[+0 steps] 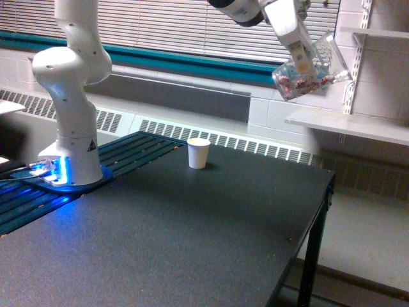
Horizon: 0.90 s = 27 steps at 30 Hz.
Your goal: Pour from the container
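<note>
High up near the top of the exterior view's right side, the white robot arm's pincer (305, 61) is closed on the small clear plastic cup (313, 69), squeezing it from the sides. The cup is in the air, far above the surface, and it is tipped over a lot, lying almost on its side. Little reddish-pink and white bits sit inside it, heaped along its low side. The big dark flat surface (192, 236) is below. A small white paper cup (199, 153) stands upright on it, near the back edge. The paper cup is well apart from the clear cup, lower down and toward the exterior view's left. The thick white base of the robot arm (71, 102) stands at the exterior view's left, with blue light glowing around its foot. A white wall shelf (358, 125) hangs at the exterior view's right, just below the clear cup.
</note>
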### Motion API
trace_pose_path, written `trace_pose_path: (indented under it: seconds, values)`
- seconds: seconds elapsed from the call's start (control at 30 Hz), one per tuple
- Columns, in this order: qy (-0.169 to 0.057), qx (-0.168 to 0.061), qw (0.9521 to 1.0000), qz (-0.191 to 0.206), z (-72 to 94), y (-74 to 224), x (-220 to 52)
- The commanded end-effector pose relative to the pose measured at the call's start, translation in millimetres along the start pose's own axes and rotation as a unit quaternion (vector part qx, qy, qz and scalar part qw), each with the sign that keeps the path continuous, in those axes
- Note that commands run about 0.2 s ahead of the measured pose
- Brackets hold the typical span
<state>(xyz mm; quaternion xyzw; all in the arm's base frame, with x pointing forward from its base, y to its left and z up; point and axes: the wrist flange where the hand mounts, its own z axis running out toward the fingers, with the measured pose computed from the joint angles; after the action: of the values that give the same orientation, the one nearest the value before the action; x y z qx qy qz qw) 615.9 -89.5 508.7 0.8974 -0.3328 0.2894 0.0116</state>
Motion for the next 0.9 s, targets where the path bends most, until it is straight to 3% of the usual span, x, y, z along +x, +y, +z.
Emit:
trace_pose_path:
  seconds: [0.03,0.1,0.33,0.9]
  values:
    - [-0.006,-0.01,0.9999,0.0,9.8,6,-3]
    - [-0.001,-0.018,0.9998,0.009,10.7,18,5]
    - [-0.001,-0.015,0.9999,-0.006,10.9,7,-3]
    - [-0.004,-0.004,0.9978,-0.067,10.2,-36,-52]
